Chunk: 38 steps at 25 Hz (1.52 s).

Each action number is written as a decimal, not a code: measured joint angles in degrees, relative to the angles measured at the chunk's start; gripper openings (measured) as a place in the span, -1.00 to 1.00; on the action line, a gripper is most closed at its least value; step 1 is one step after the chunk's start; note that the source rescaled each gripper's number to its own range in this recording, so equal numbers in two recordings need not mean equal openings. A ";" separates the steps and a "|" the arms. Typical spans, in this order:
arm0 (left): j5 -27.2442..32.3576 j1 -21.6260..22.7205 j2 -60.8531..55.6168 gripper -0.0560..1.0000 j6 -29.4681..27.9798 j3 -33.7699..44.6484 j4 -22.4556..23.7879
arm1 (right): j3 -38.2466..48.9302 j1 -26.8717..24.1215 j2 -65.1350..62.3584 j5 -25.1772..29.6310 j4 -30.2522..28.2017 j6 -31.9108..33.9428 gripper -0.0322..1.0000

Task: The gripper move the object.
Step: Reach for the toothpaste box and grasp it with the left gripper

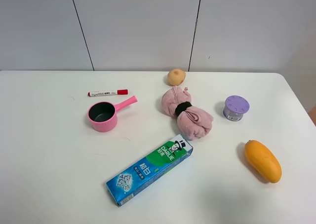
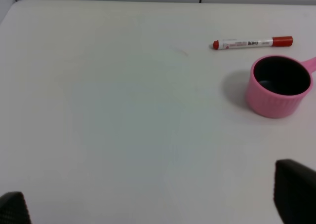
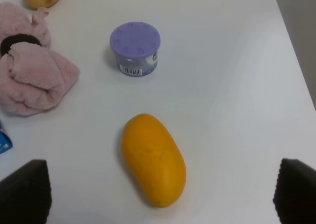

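No arm is showing in the high view over the white table (image 1: 44,184), so I am judging that the task is only at its beginning and the approach is not yet made. In the upper left part of the frame a red-capped marker (image 1: 107,93) is lying flat. Just below it a pink saucepan (image 1: 102,116) is sitting upright, its handle pointing to the upper right. The left gripper (image 2: 154,200) is hanging above bare table near these two things, with its dark fingertips wide apart and holding nothing.

The DARLIE toothpaste carton (image 1: 150,168) is lying flat in the lower middle of the frame. It is running diagonally from lower left to upper right and touching nothing else. Above its upper end a pink cloth (image 1: 186,113) tied with a black band is lying, with a small potato (image 1: 176,76) behind it. To the right a purple-lidded tub (image 1: 236,107) is standing, and a mango (image 1: 262,160) is lying in the lower right.

The right gripper (image 3: 160,192) is hovering short of the mango, also fully spread and empty. Only a blue corner of the carton is showing at the border of its view. The next move is probably asking one gripper to travel to the carton, turn its jaws across the narrow width, and come down around the middle.
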 joint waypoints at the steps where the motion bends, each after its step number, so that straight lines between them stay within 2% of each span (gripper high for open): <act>1: 0.00 0.00 0.00 1.00 0.00 0.00 0.00 | 0.00 0.00 0.00 0.00 0.00 0.00 1.00; 33: 0.00 0.00 0.09 1.00 0.09 0.00 0.00 | 0.00 0.00 0.00 0.00 0.00 0.00 1.00; 38: 0.00 0.00 5.25 1.00 4.32 0.00 -1.01 | 0.00 0.00 0.00 0.00 0.00 0.00 1.00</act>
